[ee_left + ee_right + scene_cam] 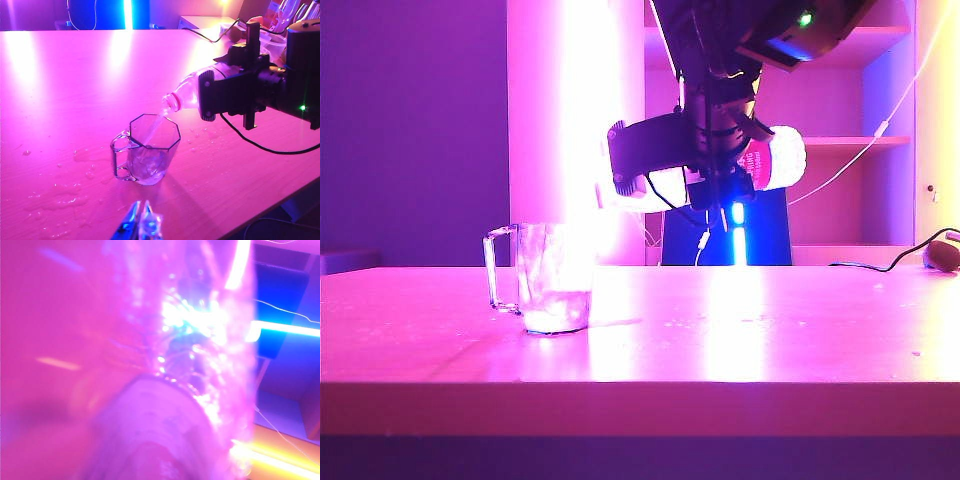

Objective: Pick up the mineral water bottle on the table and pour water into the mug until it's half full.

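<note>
Nearest the left wrist camera, the left tool (141, 222) is held level well above the wet desk (60, 100), its two tips pressed together and carrying nothing; it sits just in front of the mug and clear of the pour.

Just beyond it stands the mug (147, 150), upright on the desk with its handle turned toward the left arm's side. A shallow pool of water (147, 170) lies at its base, which I judge to be well short of half. Splashes and droplets (65, 192) spot the desk around it.

Above and behind the rim, the mineral water bottle (185, 92) is tipped close to level, its open neck over the far edge of the mug, and a thin stream falls from it into the glass. The right tool (705, 160) is pinching the bottle around its middle; in the exterior view the red-labelled end (775, 158) sticks out on the far side of the tool. The right wrist camera shows mostly the blurred, glittering plastic pressed close to the lens.

The step in hand is the pour itself. To do it well, the neck should sit over the middle of the mug rather than its edge, since the stream enters near the far rim. The tilt should be held steady, not deepened, so the flow stays thin. Watch the level through the faceted wall and right the bottle a little early, as the stream will trail.
</note>
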Tool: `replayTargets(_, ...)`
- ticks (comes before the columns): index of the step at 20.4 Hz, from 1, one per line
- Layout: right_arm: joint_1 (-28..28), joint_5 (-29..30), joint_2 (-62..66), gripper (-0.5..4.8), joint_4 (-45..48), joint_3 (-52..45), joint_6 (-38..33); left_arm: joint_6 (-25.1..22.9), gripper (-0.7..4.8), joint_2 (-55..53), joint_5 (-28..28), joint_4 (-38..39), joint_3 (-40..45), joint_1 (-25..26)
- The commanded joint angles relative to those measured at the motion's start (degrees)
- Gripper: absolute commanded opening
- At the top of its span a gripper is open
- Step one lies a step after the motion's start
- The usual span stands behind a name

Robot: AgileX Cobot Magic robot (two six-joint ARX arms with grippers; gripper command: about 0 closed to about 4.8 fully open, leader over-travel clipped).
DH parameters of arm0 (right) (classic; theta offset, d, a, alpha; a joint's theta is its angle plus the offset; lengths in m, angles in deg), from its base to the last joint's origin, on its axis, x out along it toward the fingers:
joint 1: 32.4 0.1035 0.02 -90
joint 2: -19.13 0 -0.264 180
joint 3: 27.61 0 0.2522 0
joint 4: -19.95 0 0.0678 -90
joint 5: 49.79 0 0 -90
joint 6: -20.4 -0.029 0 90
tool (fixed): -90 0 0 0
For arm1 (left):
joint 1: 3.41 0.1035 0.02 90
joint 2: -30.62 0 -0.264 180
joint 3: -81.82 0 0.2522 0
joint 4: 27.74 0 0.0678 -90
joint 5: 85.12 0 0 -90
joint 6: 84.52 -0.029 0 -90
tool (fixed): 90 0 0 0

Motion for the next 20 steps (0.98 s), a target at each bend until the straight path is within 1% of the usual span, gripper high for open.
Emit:
replayTargets(1, 0.5, -0.7, -0.7, 2.52, 2.5, 0.5, -0.3, 0.2, -0.05, 0.0, 0.1, -0.7, -0.2, 0.0)
replayTargets(9, 1.6, -0.5, -0.7, 2.52, 2.3, 0.5, -0.8, 0.2, -0.05, 0.0, 0.1, -0.7, -0.2, 0.0)
replayTargets(10, 1.6, -0.7, -0.7, 2.52, 2.2, 0.4, -1.5, 0.2, -0.05, 0.0, 0.1, -0.8, -0.2, 0.0)
replayTargets(13, 1.6, -0.7, -0.7, 2.52, 1.7, 0.4, -8.4, 0.2, -0.05, 0.0, 0.1, -0.8, -0.2, 0.0)
replayTargets(14, 1.6, -0.4, -0.7, 2.52, -0.1, 0.4, -13.6, 0.2, -0.05, 0.0, 0.1, -0.8, -0.2, 0.0)
replayTargets(15, 1.6, -0.2, -0.7, 2.52, -1.2, 0.4, -17.1, 0.2, -0.05, 0.0, 0.1, -0.8, -0.2, 0.0)
replayTargets(16, 1.6, 0.8, -0.7, 2.52, -3.0, 0.4, -24.0, 0.2, -0.05, 0.0, 0.1, -0.8, -0.2, 0.0)
replayTargets(17, 1.6, 1.4, -0.7, 2.52, -4.1, 0.4, -28.3, 0.2, -0.05, 0.0, 0.1, -0.8, -0.2, 0.0)
replayTargets(18, 1.6, 2.3, -0.7, 2.52, -4.7, 0.3, -35.3, 0.2, -0.05, 0.0, 0.1, -0.8, -0.2, 0.0)
replayTargets(19, 1.5, 3.4, -0.7, 2.52, -4.9, 0.3, -39.7, 0.2, -0.05, 0.0, 0.1, -0.8, -0.2, 0.0)
replayTargets(20, 1.1, 6.1, -0.9, 2.52, -5.0, 0.2, -48.0, 0.2, -0.05, 0.0, 0.1, -0.7, -0.2, 0.0)
